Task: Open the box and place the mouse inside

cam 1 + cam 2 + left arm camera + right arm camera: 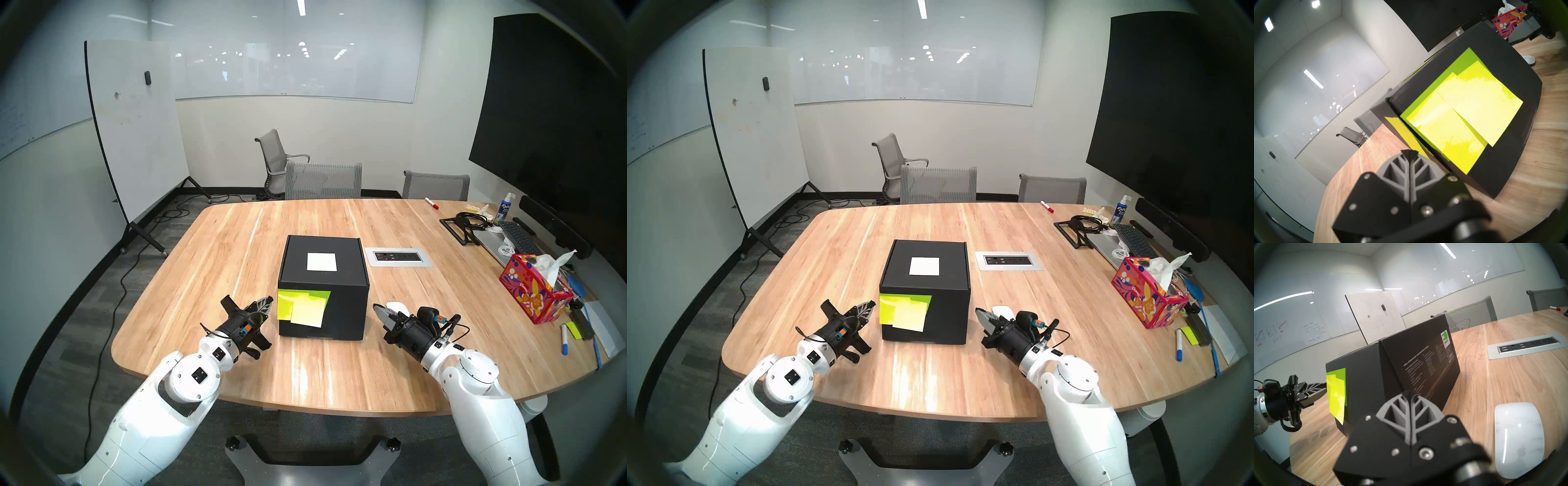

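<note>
Box: the large matte black cardboard box stands shut at the table's centre, white square label on its lid; the yellow-green sticky notes hang on the front flap facing the robot, probably marking where to lift
Mouse: the small smooth white oval mouse lies on the table at the box's 4 o'clock, just beside and partly under the right claw; an easy pick once the lid is up
Left claw: closed, empty; poised near the notes at the box's 8 o'clock, apart from them
Right claw: closed, empty; hangs off the box's front right corner
Table: pale wood planks; a silver socket panel at the box's 2 o'clock; a red floral tissue box at 3 o'clock, well apart
Room: whiteboards, grey mesh chairs, dark wall screen
</note>
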Controlling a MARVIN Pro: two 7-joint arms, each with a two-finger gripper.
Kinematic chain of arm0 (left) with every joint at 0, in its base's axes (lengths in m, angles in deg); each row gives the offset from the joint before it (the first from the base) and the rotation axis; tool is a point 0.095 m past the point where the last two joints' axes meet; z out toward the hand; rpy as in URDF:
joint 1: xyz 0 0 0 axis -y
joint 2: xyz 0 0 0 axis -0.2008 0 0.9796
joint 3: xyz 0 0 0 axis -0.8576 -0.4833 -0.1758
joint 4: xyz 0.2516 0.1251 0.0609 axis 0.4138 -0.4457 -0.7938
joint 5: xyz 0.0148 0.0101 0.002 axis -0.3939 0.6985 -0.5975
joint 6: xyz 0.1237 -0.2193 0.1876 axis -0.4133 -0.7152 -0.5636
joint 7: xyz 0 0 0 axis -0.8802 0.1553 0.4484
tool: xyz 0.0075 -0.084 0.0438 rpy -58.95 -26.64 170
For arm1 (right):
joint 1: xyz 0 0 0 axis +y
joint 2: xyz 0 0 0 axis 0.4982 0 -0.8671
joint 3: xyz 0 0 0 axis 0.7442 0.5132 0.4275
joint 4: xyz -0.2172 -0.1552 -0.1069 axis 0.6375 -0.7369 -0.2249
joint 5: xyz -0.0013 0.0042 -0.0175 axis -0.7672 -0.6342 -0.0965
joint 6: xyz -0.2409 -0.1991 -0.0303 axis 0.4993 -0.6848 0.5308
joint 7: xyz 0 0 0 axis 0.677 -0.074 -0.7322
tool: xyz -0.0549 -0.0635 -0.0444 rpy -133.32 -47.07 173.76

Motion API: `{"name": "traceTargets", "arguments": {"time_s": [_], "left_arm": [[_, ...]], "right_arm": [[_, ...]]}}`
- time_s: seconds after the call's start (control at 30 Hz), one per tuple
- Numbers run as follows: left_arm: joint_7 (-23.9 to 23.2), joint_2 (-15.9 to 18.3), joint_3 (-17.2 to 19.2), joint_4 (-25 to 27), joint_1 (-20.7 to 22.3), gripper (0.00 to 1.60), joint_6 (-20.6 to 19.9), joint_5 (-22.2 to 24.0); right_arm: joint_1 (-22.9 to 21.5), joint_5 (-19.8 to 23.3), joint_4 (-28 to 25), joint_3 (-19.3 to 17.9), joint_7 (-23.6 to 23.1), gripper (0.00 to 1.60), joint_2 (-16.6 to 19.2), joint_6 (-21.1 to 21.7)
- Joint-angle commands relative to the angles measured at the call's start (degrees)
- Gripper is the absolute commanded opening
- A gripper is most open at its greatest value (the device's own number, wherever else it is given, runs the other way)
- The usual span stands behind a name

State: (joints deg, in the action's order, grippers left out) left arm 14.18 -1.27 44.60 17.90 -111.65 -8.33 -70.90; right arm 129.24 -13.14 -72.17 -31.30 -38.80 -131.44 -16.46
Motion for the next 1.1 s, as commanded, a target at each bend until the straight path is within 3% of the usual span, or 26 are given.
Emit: {"name": "traceTargets", "arguments": {"time_s": [0.0, 1.07], "left_arm": [[0.1, 0.1, 0.0, 1.0, 0.3, 0.0, 0.3, -0.1], [0.1, 0.1, 0.0, 1.0, 0.3, 0.0, 0.3, -0.1]], "right_arm": [[-0.6, -0.1, -0.9, 0.0, 0.0, 0.0, 0.1, 0.1], [-0.6, -0.1, -0.9, 0.0, -0.1, 0.0, 0.1, 0.1]]}}
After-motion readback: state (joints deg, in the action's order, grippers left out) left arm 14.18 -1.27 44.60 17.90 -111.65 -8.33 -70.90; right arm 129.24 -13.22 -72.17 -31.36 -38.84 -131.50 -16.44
